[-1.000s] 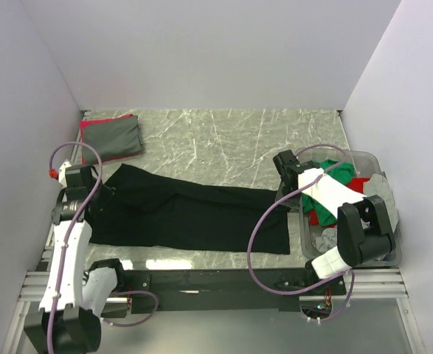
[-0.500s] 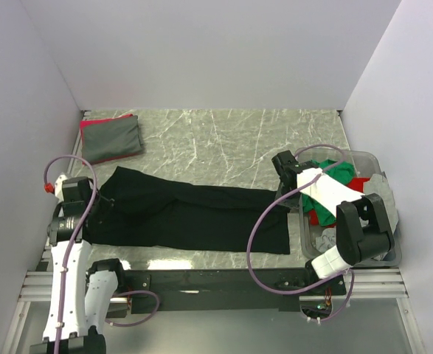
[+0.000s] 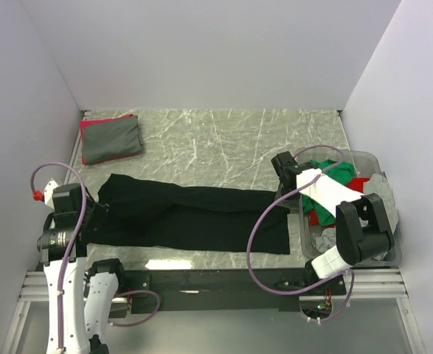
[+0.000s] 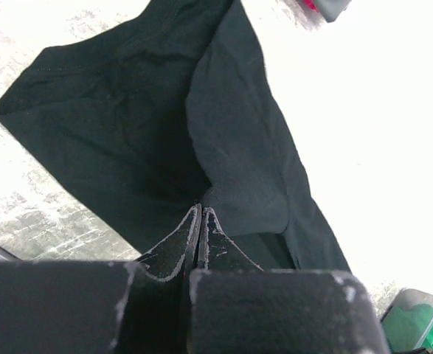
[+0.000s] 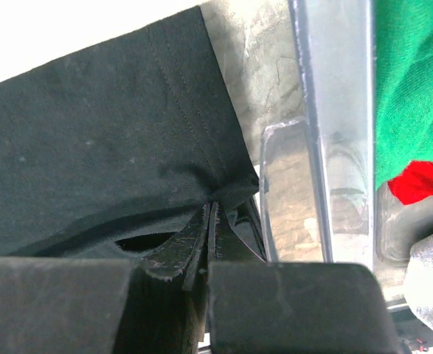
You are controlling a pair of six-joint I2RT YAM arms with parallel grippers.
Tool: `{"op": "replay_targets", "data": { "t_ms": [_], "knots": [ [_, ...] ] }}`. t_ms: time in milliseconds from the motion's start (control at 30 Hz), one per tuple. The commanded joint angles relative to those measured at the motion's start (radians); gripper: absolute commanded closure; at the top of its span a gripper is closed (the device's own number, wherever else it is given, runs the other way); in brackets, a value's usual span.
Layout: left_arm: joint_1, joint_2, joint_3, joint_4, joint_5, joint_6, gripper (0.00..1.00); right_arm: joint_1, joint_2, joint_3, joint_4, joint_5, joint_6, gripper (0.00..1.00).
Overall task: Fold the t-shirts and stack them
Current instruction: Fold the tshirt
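The large black t-shirt [image 3: 194, 217] lies stretched across the front of the table, folded lengthwise. My left gripper [image 3: 97, 209] is shut on its left end, with cloth pinched between the tips in the left wrist view [image 4: 201, 210]. My right gripper [image 3: 284, 193] is shut on the shirt's right hem corner [image 5: 215, 200], next to the bin. A folded grey t-shirt [image 3: 111, 138] with red under it lies at the back left. Green [image 3: 339, 171], red [image 3: 358, 184] and grey [image 3: 380, 184] shirts lie in the bin.
The clear grey plastic bin [image 3: 387, 254] stands at the right edge of the table; its near wall [image 5: 333, 125] is close beside my right gripper. White walls close in the left, back and right sides. The marble tabletop [image 3: 223, 144] stretches behind the black shirt.
My left gripper has moved toward the front left with the black shirt's left end, pulling the cloth straighter and narrower. The right gripper has stayed in place.
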Motion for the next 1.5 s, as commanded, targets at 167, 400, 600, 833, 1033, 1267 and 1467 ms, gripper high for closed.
{"op": "replay_targets", "data": {
  "t_ms": [167, 400, 600, 833, 1033, 1267, 1467],
  "knots": [
    [0.005, 0.039, -0.014, 0.015, 0.035, 0.045, 1.0, 0.001, 0.017, -0.003, -0.022, 0.042, -0.009, 1.0],
    [0.004, 0.168, -0.103, 0.165, 0.101, 0.096, 1.0, 0.042, -0.006, 0.066, -0.089, 0.071, -0.011, 0.53],
    [0.006, 0.349, -0.088, 0.362, 0.15, 0.128, 1.0, 0.224, -0.032, 0.264, -0.088, 0.066, -0.049, 0.5],
    [0.05, 0.613, -0.022, 0.525, 0.138, 0.241, 1.0, 0.445, 0.133, 0.472, 0.092, -0.125, -0.08, 0.57],
    [0.103, 0.76, 0.032, 0.576, 0.18, 0.303, 1.0, 0.643, 0.343, 0.702, 0.115, -0.189, -0.147, 0.6],
    [0.138, 0.806, 0.003, 0.608, 0.256, 0.328, 1.0, 0.764, 0.515, 0.854, 0.184, -0.33, -0.153, 0.62],
    [0.156, 0.812, -0.012, 0.625, 0.315, 0.312, 1.0, 0.834, 0.656, 0.983, 0.193, -0.363, -0.141, 0.62]
  ]
}}
